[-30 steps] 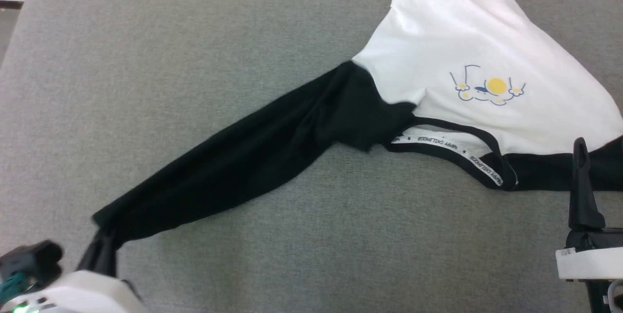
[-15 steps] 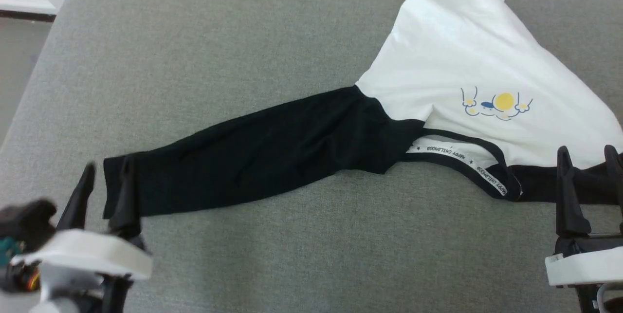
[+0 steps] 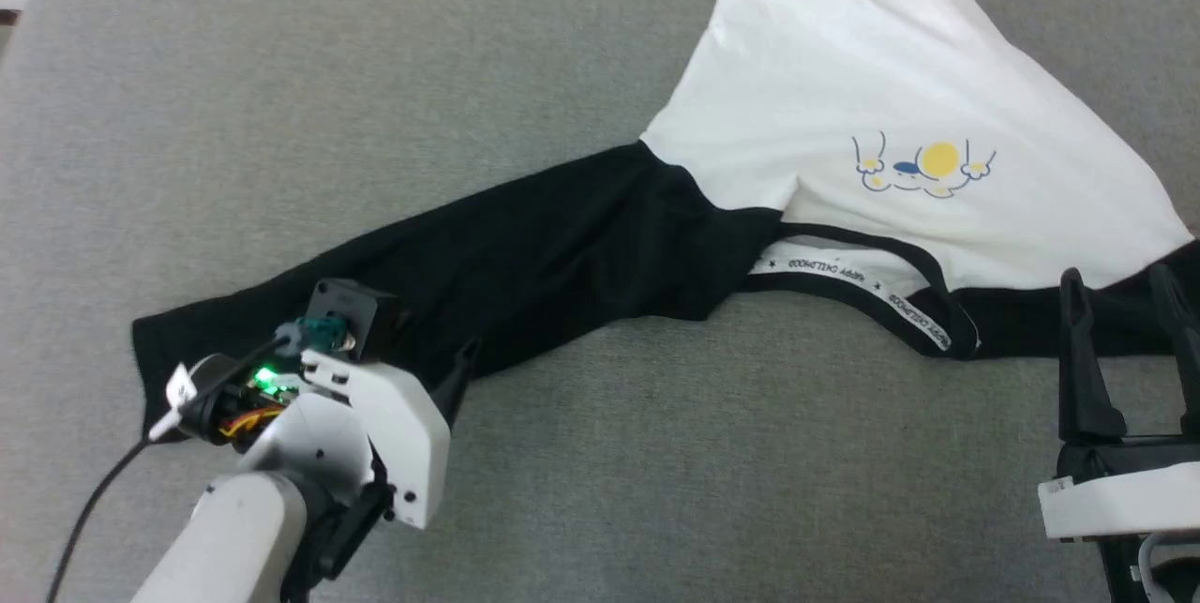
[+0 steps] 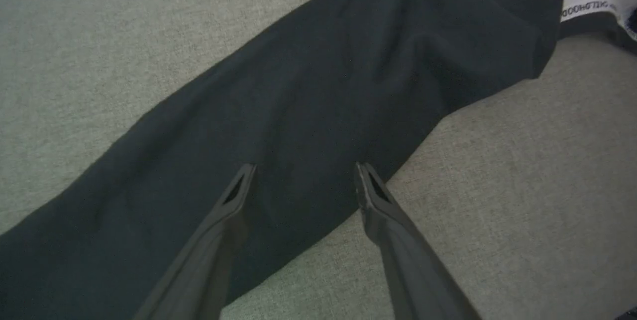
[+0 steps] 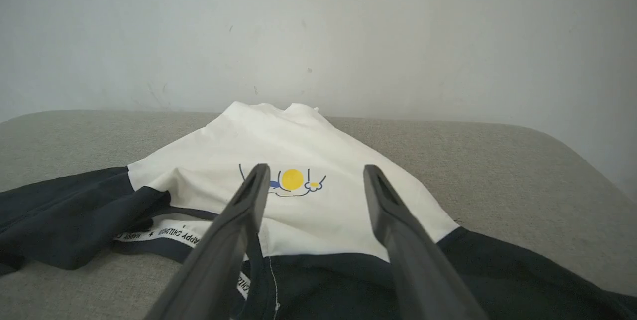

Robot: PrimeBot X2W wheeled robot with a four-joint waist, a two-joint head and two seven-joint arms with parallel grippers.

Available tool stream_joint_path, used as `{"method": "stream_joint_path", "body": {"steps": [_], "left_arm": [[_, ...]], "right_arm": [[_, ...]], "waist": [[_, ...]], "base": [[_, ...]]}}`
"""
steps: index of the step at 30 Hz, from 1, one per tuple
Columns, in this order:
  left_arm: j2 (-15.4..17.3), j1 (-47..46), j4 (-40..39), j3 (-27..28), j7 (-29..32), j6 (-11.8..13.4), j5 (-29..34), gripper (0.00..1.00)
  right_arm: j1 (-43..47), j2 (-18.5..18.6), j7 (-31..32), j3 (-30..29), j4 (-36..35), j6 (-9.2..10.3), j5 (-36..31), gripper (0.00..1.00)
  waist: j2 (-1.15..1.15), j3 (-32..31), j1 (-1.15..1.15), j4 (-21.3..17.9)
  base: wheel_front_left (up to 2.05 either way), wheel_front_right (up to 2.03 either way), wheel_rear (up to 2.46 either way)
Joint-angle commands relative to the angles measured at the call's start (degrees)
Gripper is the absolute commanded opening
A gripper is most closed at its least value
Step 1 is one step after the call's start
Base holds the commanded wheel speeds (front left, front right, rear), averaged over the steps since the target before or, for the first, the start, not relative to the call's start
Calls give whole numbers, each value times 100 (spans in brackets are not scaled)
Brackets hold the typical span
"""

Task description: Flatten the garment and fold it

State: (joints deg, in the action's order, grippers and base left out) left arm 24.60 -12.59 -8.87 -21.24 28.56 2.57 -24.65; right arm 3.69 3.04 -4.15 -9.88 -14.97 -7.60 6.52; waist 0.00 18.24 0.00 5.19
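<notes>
1. Garment (image 3: 844,87): lies on the grey upholstered surface (image 3: 281,68), collar side toward me. The white body narrows to a bunched peak at the far end. One black sleeve (image 3: 525,247) is stretched long toward my left. The other black sleeve (image 3: 1031,331) runs off to my right.
2. Neck tape (image 3: 844,270) is slack and curved. The printed motif (image 3: 923,167) faces up, with a crease running beside it.
3. Left gripper (image 4: 303,168): jaws wide, nothing held. Both fingers hang over the middle of the long sleeve, near its nearer edge. Contact with the cloth: cannot tell.
4. Right gripper (image 3: 1116,275): jaws wide, empty, tips over the black shoulder band just right of the collar.
5. Step in hand (my judgement): flattening. The long sleeve looks laid out; the body is not. Folding not yet begun.
6. Next move calls for: a pinch on a single layer at shoulder or side, then an outward pull to widen the bunched body. Low approach and a shallow bite, so the fingers do not take both layers or drag the stretched sleeve back into wrinkles.
</notes>
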Motion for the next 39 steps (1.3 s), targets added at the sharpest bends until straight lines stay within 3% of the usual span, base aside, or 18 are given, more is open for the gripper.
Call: {"method": "stream_joint_path", "body": {"steps": [1,9,10,11,16,21,25,32,35,39], "left_arm": [[61,-152,146,-55,87,-31,89,100],[-49,-443,1028,-397,346,-196,156,100],[-54,-476,1105,-426,323,-221,175,29],[-71,-509,1164,-443,278,-239,185,0],[-278,-594,1220,-425,-139,-305,74,0],[-520,-461,692,-48,-701,-216,-349,0],[-345,-140,12,419,-866,27,-526,0],[161,1053,-823,1648,-933,709,-819,0],[280,1512,-806,1960,-1053,753,-906,0],[142,1604,-519,1852,-1222,611,-1016,0]], "right_arm": [[-83,-13,-30,-8,-4,11,-14,100],[-193,10,-42,-80,-43,11,20,100],[-202,12,-44,-83,-45,11,23,100],[-212,12,-41,-86,-48,11,24,100],[-254,12,-24,-123,-52,11,13,100],[-234,10,-9,-117,-43,11,0,100],[-197,6,4,-69,-20,11,4,100],[-162,-2,28,-78,-54,11,19,100],[-129,-3,52,-135,-62,11,23,100],[-144,11,83,-151,-78,11,19,100]], "waist": [[0,183,0,-172],[0,489,0,-355],[0,506,0,-359],[0,520,0,-358],[0,489,0,-258],[0,303,0,-77],[0,182,0,33],[0,184,0,53],[0,225,0,49],[0,268,0,50]], "base": [[0,0,0],[0,0,0],[0,0,0],[0,0,0],[0,0,0],[0,0,0],[0,0,0],[0,0,0],[0,0,0],[0,0,0]]}}
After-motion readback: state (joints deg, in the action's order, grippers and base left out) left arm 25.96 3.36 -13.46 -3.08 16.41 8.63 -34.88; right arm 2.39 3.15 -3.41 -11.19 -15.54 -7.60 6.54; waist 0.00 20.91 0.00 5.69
